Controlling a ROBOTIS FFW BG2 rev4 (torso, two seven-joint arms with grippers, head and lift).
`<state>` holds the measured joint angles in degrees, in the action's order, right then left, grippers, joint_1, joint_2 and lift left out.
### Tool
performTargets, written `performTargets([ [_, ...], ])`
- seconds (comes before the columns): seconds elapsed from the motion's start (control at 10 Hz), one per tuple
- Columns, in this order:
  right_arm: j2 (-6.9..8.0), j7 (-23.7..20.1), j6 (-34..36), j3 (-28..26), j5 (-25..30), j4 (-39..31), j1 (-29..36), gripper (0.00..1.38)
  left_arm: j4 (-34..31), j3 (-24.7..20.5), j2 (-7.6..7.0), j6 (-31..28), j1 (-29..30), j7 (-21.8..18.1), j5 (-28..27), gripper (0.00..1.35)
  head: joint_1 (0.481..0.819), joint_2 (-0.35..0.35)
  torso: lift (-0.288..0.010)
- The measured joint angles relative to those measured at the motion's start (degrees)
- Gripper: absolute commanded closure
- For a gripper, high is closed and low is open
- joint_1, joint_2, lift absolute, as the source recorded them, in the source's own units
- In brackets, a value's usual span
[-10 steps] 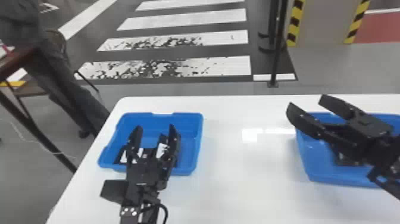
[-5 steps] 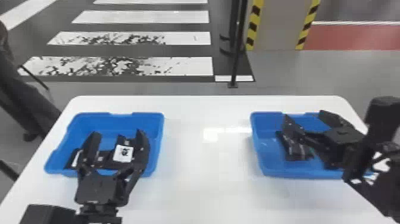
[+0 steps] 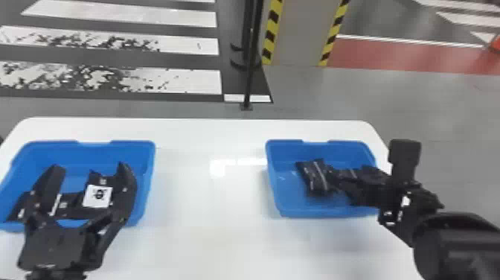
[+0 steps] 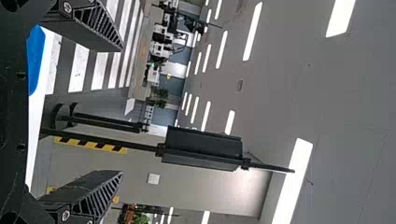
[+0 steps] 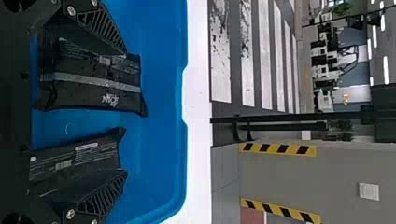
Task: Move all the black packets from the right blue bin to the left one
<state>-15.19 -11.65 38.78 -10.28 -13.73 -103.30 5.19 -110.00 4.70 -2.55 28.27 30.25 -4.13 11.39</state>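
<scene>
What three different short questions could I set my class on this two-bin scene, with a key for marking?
1. True or false: black packets lie in the right blue bin.

2. Multiple choice: how does the right end effector stand?
A. Shut tight
B. Open, its fingertips apart
C. Shut on a red cup

3. Fill in the blank: the left blue bin and the right blue bin both stand on a table whose top is ____.

Key: 1. True; 2. B; 3. white
</scene>
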Motion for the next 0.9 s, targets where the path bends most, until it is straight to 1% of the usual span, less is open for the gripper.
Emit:
performTargets([
  [0.3, 0.27, -1.03, 0.17, 2.5, 0.36, 7.17, -3.88, 0.13, -0.04, 0.19, -0.14, -0.96, -0.15, -0.09, -0.49, 0.1, 0.695, -0.157, -0.14],
  [0.6, 0.37, -1.33, 0.17, 4.92, 0.27, 9.44, -5.42, 0.14, -0.04, 0.22, -0.19, -1.27, -0.04, -0.09, -0.78, 0.1, 0.695, -0.135, -0.14],
  [0.7, 0.44, -1.3, 0.17, 5.39, 0.39, 9.44, -5.57, 0.22, -0.04, 0.21, -0.23, -1.37, -0.02, -0.09, -0.91, 0.11, 0.695, -0.129, -0.14],
  [0.9, 0.51, -1.27, 0.58, 5.58, 0.55, 9.32, -5.61, 0.63, -0.04, 0.1, -0.23, -1.41, 0.06, -0.09, -1.1, 0.11, 0.695, -0.126, -0.14],
])
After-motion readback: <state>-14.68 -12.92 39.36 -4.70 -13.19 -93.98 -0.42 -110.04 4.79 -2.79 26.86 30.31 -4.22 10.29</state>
